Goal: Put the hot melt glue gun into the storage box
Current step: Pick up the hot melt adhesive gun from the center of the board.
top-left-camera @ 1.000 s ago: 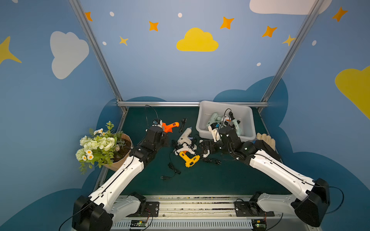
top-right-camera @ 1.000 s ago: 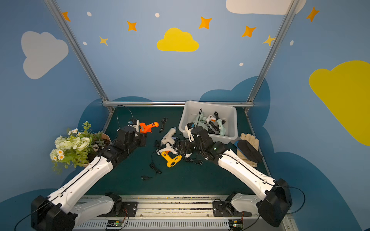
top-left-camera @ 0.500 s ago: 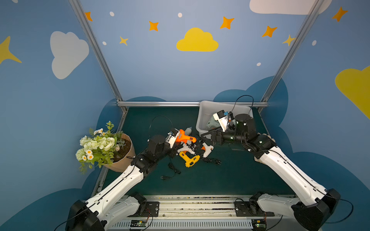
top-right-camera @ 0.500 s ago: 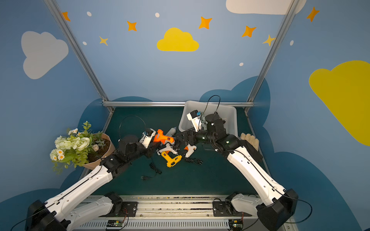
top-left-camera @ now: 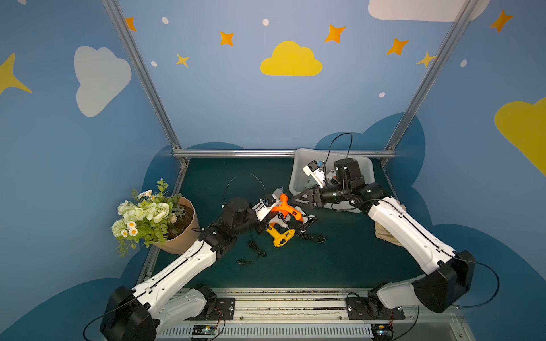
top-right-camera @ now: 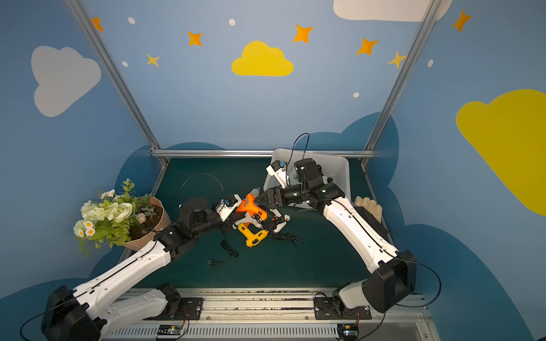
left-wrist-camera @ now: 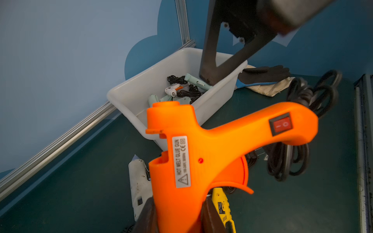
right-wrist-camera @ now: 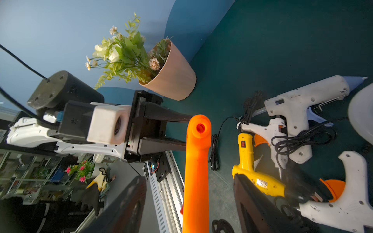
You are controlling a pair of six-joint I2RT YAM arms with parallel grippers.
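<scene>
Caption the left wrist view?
Left gripper holds the orange glue gun, with the storage box beyond.

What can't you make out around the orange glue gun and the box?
Storage box contents, both top views: mostly covered by the right arm.
Orange glue gun nozzle, left wrist view: cut off at the edge, between the left gripper fingers.
Label small print, left wrist view: too small.

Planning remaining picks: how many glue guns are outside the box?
5: orange gun in the left gripper; on the mat, yellow gun, large white gun, two small white guns. Cords may hide more.
</scene>
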